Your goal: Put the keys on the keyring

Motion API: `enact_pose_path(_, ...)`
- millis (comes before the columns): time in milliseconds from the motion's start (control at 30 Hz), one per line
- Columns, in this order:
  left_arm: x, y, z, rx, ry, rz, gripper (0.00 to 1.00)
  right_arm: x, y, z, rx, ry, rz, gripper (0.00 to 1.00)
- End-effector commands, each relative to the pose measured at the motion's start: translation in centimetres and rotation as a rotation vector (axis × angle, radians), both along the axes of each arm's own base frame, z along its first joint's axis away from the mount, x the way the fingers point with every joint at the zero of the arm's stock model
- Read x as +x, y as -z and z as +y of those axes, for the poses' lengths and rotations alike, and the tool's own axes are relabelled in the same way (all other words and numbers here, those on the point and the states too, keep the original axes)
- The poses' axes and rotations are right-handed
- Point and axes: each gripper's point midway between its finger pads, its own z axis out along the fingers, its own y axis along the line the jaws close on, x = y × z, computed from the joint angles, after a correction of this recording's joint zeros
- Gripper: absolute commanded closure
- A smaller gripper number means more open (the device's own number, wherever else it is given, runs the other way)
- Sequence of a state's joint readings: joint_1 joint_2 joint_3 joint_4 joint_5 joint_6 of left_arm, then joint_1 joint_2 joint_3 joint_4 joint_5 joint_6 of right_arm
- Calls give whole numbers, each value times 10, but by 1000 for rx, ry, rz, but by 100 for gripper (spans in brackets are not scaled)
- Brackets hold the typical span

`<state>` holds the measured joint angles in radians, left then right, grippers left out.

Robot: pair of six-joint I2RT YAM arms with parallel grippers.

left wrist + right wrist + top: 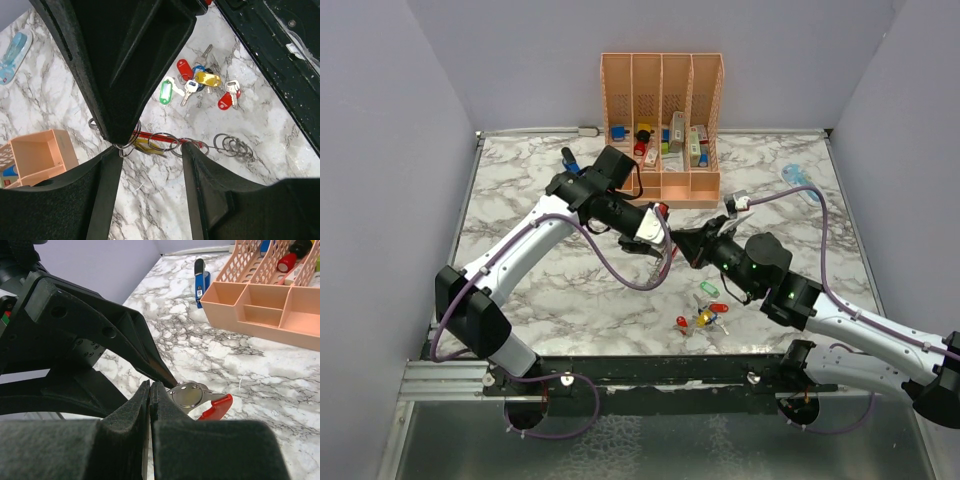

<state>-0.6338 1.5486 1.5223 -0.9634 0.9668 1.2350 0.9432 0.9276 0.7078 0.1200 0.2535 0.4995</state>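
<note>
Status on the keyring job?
Right gripper shut on keyring. Left gripper open beside it. Keys heaped on table, untouched. No obstruction seen.

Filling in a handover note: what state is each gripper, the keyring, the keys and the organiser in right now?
left gripper: open, fingers either side of the keyring
right gripper: shut on the keyring
keyring: pinched at one end by the right gripper
keys: loose pile on the table, apart from the keyring
organiser: upright, items in its slots
</note>
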Motion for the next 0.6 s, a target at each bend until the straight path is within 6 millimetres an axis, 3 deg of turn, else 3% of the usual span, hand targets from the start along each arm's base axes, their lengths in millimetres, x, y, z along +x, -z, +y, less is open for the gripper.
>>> enact_pose_path(0, 3, -14, 1, 5, -30, -41, 43, 4, -24, -8, 49, 43, -57, 99)
enact_pose_path(133, -2, -24, -2, -41, -41, -19, 28, 7, -27, -10, 49, 60, -60, 99)
enact_pose_path(567, -12, -22, -5, -56, -24, 54, 26, 11, -27, -8, 46, 76, -46, 99)
